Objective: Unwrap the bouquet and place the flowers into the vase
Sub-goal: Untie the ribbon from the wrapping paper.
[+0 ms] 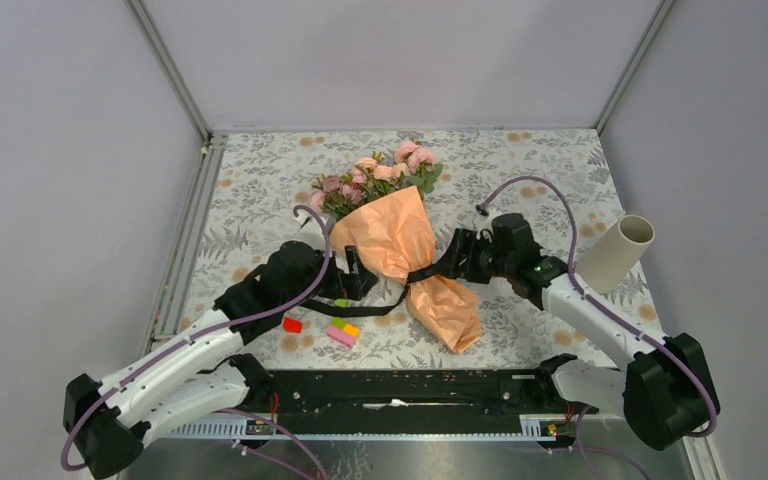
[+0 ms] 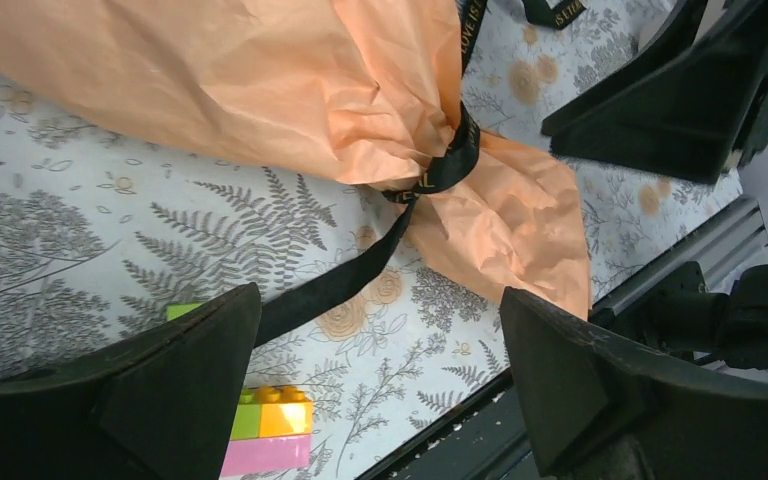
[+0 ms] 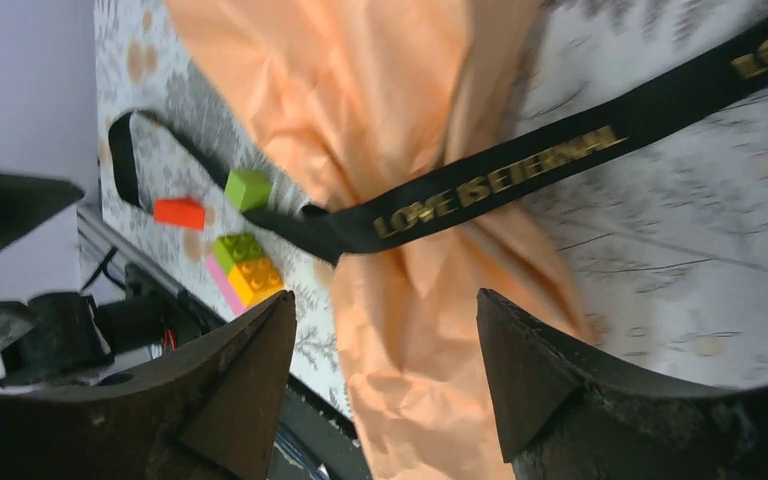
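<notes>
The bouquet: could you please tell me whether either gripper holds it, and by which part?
Neither: left gripper and right gripper stand open near the bouquet.

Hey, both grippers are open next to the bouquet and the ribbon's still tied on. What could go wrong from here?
The black ribbon is cinched round the bouquet; tugging one tail may drag the whole bundle instead of loosening it. The vase stands upright, close beside the right arm; a swing could knock it away. The ribbon's left tail passes the toy blocks and could sweep them along.
</notes>
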Controlling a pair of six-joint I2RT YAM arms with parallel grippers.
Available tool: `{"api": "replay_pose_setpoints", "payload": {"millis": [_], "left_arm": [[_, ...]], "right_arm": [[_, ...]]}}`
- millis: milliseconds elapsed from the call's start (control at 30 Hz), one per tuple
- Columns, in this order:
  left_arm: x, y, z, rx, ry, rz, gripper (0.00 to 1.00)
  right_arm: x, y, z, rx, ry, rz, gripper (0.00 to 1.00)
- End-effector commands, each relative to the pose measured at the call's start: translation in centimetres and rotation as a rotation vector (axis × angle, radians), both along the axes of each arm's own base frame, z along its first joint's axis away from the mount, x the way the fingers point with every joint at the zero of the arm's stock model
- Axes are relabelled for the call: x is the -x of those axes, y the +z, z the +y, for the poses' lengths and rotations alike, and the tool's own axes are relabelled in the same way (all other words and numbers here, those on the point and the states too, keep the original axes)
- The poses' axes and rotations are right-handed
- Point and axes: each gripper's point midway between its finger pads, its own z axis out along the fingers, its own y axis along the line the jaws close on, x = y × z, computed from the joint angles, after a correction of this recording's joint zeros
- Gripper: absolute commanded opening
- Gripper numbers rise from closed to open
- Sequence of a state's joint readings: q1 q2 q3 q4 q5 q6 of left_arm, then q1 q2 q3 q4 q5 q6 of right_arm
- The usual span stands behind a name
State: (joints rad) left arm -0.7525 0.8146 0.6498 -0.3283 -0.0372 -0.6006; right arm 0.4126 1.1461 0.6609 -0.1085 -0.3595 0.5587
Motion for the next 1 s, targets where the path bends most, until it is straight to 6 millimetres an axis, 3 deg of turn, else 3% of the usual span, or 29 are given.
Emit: {"api": "replay_pose_setpoints", "payload": {"millis": [0,133,200,367,567,733,967], "left_arm": [[-1.0,3.5,-2.3,0.112,-0.008,-0.067,0.98],[0.0,5.6,-2.5,0.065,-0.091,-0.061,0.99],[0.2,5.4,-1.4,-0.037,-0.118,-0.019,0.99],[-2.5,5.6,2.7,-0.162,-0.033,-0.016,0.99],[-4.6,6.4,6.2,-0.193,0.121,-0.119,0.99],[-5.0,6.1,7.2,-0.208,0.173,-0.15,0.99],[-4.7,5.0,8.0,-0.235,0.194,-0.13,0.99]], "right_arm": [[0.8,2.2,3.5,-0.061,0.031,-0.126,0.72],[1.4,1.1,4.0,0.022,0.033,-0.168,0.7],[1.4,0.6,4.1,0.094,0.051,-0.198,0.63],[1.0,-0.2,4.9,0.204,0.079,-0.208,0.5],[0.3,-1.1,5.9,0.296,0.052,-0.215,0.52],[-0.3,-2.1,6.5,0.406,0.059,-0.219,0.5],[-1.2,-1.1,6.7,0.512,0.078,-0.254,0.37]]}}
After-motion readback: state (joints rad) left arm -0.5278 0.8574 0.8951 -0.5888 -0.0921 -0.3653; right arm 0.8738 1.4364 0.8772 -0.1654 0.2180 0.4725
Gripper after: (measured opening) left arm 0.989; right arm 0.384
